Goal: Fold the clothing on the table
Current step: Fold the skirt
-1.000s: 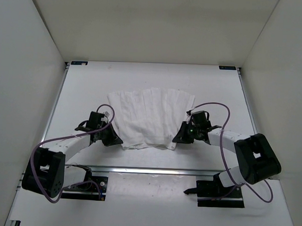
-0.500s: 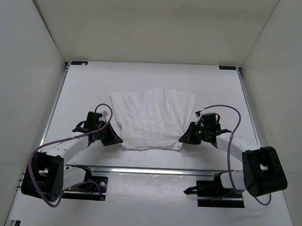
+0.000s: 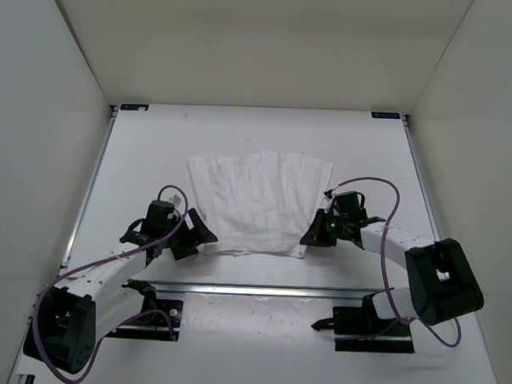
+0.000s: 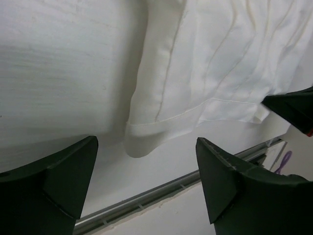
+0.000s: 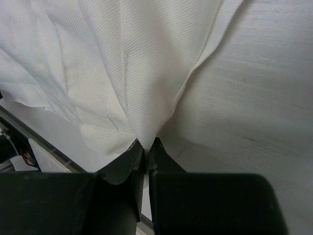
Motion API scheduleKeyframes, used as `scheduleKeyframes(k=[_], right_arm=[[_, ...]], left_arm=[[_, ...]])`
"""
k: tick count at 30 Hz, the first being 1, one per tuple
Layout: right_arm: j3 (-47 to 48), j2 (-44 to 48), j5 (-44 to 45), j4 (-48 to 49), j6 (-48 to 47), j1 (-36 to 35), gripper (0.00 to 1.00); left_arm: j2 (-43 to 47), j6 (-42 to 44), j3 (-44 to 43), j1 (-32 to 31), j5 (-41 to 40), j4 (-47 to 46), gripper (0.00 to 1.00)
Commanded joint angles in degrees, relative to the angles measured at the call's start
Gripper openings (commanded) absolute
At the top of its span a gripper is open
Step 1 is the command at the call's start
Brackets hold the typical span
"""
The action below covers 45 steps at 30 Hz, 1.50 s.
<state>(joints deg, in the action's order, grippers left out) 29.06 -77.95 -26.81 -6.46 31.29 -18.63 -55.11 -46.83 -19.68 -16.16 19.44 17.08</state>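
The white ribbed clothing (image 3: pixel 260 201) lies spread in loose pleats on the table (image 3: pixel 147 153). My left gripper (image 3: pixel 200 236) stands open just off the garment's near-left corner. In the left wrist view the gripper (image 4: pixel 146 169) has its jaws wide apart, and the hemmed corner of the clothing (image 4: pixel 146 139) lies flat just ahead of them, untouched. My right gripper (image 3: pixel 308 238) is at the near-right corner. In the right wrist view this gripper (image 5: pixel 146 147) is shut on a pinched fold of the clothing (image 5: pixel 122 58).
A metal rail (image 3: pixel 260 288) runs along the table's near edge, just behind both grippers, and shows in the left wrist view as the rail (image 4: pixel 171 188). White walls (image 3: pixel 37 148) close in the table on three sides. The right finger (image 4: pixel 293 105) pokes into the left wrist view.
My left gripper has opened but has hardly moved. The right gripper stays shut on the fabric and has barely moved.
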Motion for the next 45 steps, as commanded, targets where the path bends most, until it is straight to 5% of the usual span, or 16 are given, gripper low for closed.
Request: scheduleKeyframes(k=[1, 6, 13, 24, 27, 34, 45], right_arm=[[2.49, -0.88, -0.52, 0.66, -1.23, -0.17, 0.0], [3.11, -1.06, -0.53, 0.31, -1.67, -0.53, 0.0], [2.67, -0.63, -1.05, -0.48, -2.19, -1.84, 0.0], [-3.74, 10.45, 0.53, -6.02, -6.06, 0.26, 0.01], [-4.71, 12.21, 0.61, -6.37, -6.33, 0.18, 0.27], [-6.56, 13.44, 2.02, -4.97, -2.55, -5.45, 0.56], [-8.06, 9.94, 5.01, -3.47, 2.46, -10.18, 0.35]], left_arm=[[-0.87, -1.68, 0.96, -2.9, -3.09, -2.05, 0.88], [-5.26, -3.27, 2.02, -3.96, -3.44, -5.57, 0.67], [-4.74, -2.75, 3.25, -2.03, -4.76, -6.36, 0.0], [-2.2, 2.62, -2.29, -3.88, -5.82, 3.4, 0.0], [-2.36, 2.09, -2.03, -4.49, -6.16, 2.78, 0.0], [-4.91, -0.11, -3.17, -5.9, -8.46, 0.68, 0.0], [-5.79, 0.16, -3.87, -5.98, -9.95, 1.2, 0.0]])
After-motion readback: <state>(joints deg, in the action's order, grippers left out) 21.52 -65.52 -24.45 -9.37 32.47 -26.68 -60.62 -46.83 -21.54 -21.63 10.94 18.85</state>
